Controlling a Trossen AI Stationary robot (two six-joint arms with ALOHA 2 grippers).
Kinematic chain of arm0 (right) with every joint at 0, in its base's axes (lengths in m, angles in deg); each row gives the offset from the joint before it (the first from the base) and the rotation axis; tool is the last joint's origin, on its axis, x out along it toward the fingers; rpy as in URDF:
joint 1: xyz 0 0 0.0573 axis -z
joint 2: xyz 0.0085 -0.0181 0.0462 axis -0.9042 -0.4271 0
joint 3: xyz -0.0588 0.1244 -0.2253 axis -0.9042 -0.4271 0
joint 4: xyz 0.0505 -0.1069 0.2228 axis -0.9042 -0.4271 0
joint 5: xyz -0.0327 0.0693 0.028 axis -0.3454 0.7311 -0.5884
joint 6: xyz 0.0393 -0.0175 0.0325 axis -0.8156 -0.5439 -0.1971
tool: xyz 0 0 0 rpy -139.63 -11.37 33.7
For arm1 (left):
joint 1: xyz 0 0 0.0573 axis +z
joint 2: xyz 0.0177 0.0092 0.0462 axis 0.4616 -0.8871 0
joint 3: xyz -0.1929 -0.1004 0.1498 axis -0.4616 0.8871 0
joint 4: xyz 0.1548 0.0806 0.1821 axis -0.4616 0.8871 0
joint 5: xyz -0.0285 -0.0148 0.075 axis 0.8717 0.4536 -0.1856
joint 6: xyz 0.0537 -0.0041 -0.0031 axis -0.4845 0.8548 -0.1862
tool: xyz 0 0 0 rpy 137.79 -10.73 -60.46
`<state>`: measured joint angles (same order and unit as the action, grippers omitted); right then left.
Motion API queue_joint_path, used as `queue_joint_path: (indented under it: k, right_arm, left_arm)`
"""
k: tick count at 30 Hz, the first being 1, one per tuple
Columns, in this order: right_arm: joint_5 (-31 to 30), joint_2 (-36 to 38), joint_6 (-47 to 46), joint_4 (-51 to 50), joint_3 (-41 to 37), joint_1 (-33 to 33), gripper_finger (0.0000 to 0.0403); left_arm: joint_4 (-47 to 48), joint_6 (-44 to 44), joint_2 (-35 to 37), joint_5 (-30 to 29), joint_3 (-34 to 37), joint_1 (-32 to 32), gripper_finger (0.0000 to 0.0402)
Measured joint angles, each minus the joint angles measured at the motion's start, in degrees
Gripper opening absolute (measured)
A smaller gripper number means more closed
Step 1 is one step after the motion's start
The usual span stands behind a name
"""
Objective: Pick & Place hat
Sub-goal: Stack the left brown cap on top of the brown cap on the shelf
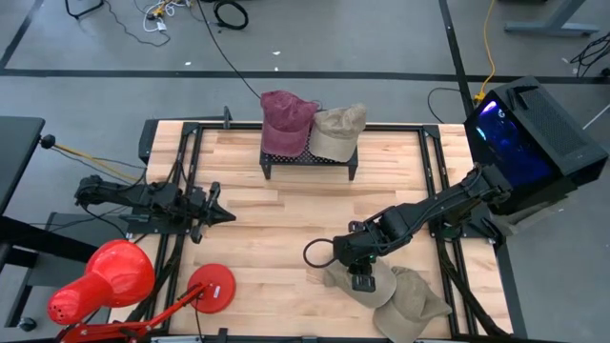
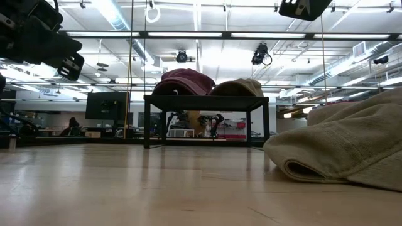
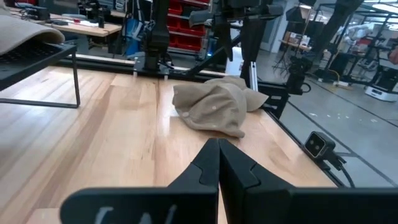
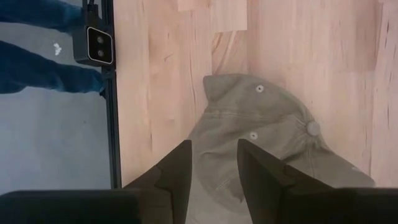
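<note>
Two beige hats (image 1: pixel 410 300) lie crumpled, one against the other, on the wooden table near its near right corner; the closer one shows in the right wrist view (image 4: pixel 261 130) and the left wrist view (image 3: pixel 214 109). My right gripper (image 4: pixel 214 165) hangs mostly shut above that hat, pointing steeply down, clear of it (image 1: pixel 360 279). A maroon hat (image 1: pixel 286 119) and another beige hat (image 1: pixel 338 129) sit on top of a black mesh rack (image 1: pixel 310 164) at the far middle. My left gripper (image 1: pixel 227 214) waits shut and level at the table's left side.
A red lamp (image 1: pixel 105 276) with a round red base (image 1: pixel 210 286) stands at the near left corner. A black box with a blue light (image 1: pixel 534 133) is off the right edge. Black frame rails (image 4: pixel 112 124) run along the table's sides. Bare wood lies between rack and hats.
</note>
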<state>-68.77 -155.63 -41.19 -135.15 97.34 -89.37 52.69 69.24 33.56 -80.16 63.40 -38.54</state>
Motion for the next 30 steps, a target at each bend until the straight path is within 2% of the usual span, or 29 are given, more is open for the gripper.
queue_joint_path:
  k: [10, 21, 30]
  right_arm:
    - [0.0, 0.0, 0.0, 0.2, 0.0, 0.0, 0.0129]
    - [0.0, 0.0, -0.7, 0.7, 0.0, 0.0, 0.0129]
    - [1.5, 0.0, -0.8, 0.9, 0.0, 0.0, 0.0129]
  left_arm:
    - [-4.4, 0.7, -0.1, 0.0, 1.9, 0.0, 0.0]
    - [-4.3, -1.0, -0.1, -1.1, 2.0, 1.7, 0.0002]
    - [-5.3, 2.6, -0.1, -1.6, 2.1, 2.9, 0.0033]
